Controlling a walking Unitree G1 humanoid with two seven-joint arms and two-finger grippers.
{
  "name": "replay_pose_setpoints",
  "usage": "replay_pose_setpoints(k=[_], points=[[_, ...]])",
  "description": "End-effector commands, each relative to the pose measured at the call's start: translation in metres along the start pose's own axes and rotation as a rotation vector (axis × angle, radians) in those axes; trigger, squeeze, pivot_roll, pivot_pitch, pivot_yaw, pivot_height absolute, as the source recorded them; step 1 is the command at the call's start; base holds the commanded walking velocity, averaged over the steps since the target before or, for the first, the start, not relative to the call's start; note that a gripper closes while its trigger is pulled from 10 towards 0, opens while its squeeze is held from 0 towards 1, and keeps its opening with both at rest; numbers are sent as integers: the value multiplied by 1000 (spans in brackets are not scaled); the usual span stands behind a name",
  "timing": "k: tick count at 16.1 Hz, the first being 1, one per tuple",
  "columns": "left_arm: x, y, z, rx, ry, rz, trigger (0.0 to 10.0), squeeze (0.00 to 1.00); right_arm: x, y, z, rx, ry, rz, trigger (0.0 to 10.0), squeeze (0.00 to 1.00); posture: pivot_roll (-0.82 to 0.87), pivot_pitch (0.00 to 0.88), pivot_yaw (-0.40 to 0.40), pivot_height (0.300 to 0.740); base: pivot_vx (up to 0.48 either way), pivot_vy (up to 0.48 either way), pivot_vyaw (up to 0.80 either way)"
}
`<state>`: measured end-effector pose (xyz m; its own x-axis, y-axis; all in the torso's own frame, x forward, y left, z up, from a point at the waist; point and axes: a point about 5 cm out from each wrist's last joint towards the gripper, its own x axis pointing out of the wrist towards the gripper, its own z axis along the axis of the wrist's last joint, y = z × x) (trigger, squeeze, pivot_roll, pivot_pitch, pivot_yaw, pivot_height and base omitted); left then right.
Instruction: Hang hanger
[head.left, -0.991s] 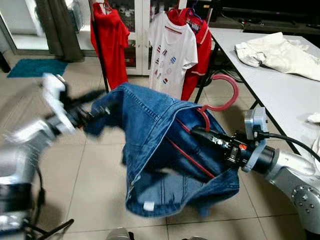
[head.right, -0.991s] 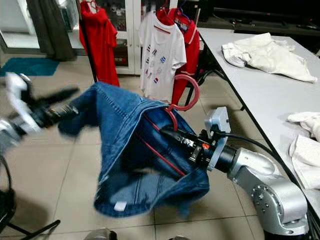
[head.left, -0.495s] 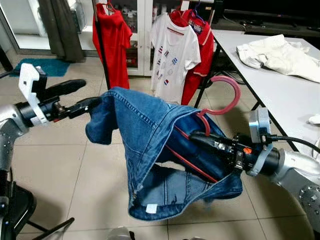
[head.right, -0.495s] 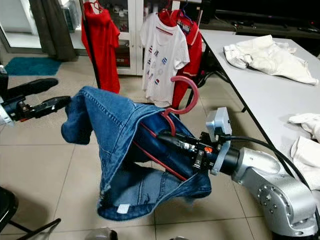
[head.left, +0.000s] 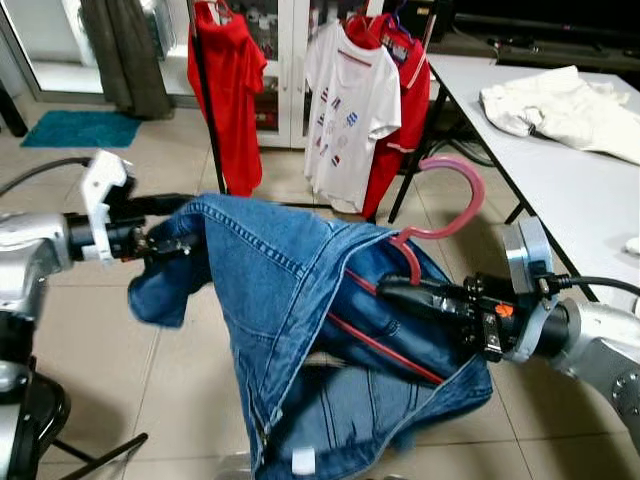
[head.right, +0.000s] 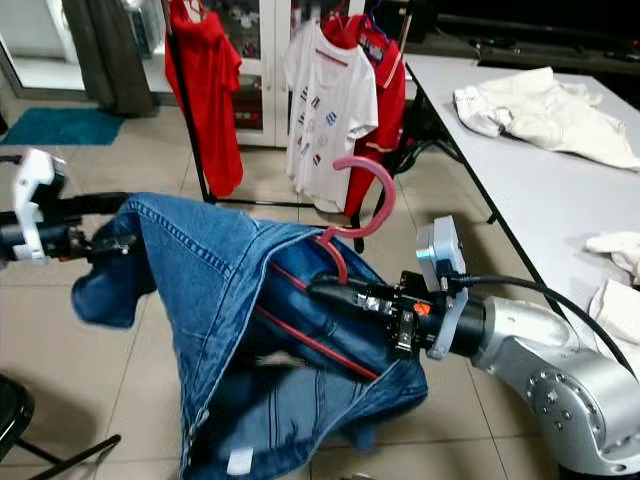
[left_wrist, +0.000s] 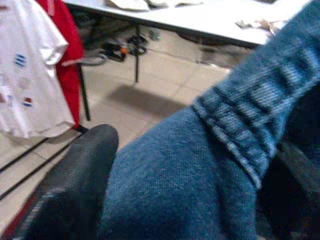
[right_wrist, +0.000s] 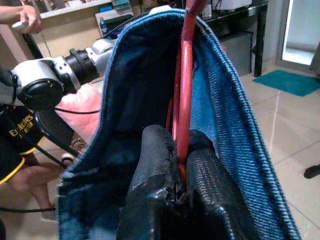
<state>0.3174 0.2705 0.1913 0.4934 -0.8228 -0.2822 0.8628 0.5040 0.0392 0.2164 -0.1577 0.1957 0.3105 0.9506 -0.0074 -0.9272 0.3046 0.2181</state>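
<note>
Left gripper extended forward at left, fingers open around cloth. Right gripper reaching leftward, fingers pinched closed.

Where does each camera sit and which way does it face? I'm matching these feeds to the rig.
Left eye view: head, facing forward and down at the denim jacket; both arms show.
Right eye view: same head camera, sharing the red hanger and clothes rack.
Left wrist view: along the left gripper, fingers on denim.
Right wrist view: along the right gripper, shut on the hanger; left arm beyond.
</note>
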Motion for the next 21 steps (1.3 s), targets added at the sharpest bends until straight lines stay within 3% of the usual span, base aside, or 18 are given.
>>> replay_pose_setpoints(k=[1,5,13,21], points=[[3,1,5,41,22,-36,0,0,-1,4,10,-37,-15,21,10000,0,27,45,-33,740,0,0,0],[2,1,4,41,33,-83,0,0,-2,4,10,-35,-17,18,10000,0,30,48,-35,740,0,0,0],[-5,3,-2,25,46,-60,0,0,-4,1,9,-27,-11,20,10000,0,29,50,-44,740,0,0,0],[-15,6,2,-34,-26,-42,0,0,-5,-2,8,-23,-7,9,10000,0,31,48,-43,740,0,0,0]])
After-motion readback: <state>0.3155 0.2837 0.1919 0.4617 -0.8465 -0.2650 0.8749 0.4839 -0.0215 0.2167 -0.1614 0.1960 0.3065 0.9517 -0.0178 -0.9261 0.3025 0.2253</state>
